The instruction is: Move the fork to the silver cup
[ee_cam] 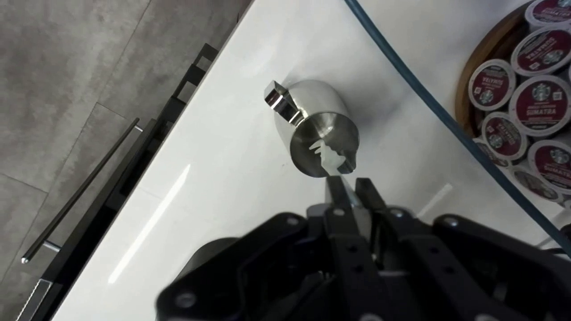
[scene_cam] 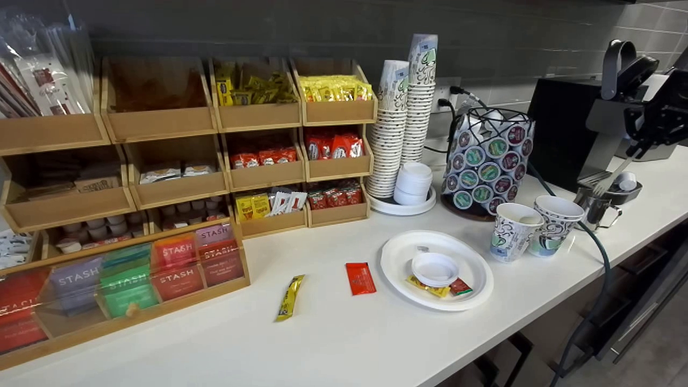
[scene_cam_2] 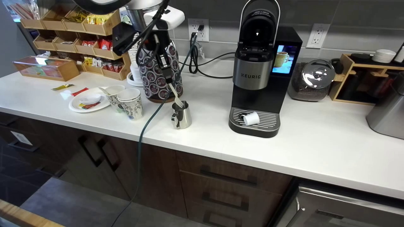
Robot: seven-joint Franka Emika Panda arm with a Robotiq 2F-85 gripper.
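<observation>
Pinching the fork [scene_cam_2: 175, 94] by its handle, the claw [scene_cam_2: 169, 81] hangs above and left of the silver cup [scene_cam_2: 184, 118] in an exterior view; the fork slants down rightward, tines at the cup's mouth, inside or above unclear; lowering along that slant should serve.

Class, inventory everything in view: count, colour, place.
Silver cup: one, grey, counter
Fork: one, white, tines at cup's mouth
Front plate: one, white, counter
Patterned cups: at least two, white, beside plate
Bins: many, brown, by wall
Cup stacks: two, white, beside bins
Packets: many, mixed colours, bins, plate, counter
Bowls: uncounted, white, on plate, by stacks
Pod basket: one, black and brown, near silver cup
Pods: many, multicoloured, basket
Coffee machine: one, mostly black, by wall
Jar: one, clear, beside machine
Rack: one, brown, beside jar
Cabinets: several, brown, below
Cable: one, blue-green, across counter
Arm: one, white and grey, overhead
Gripper: one, black, closed on fork
</observation>
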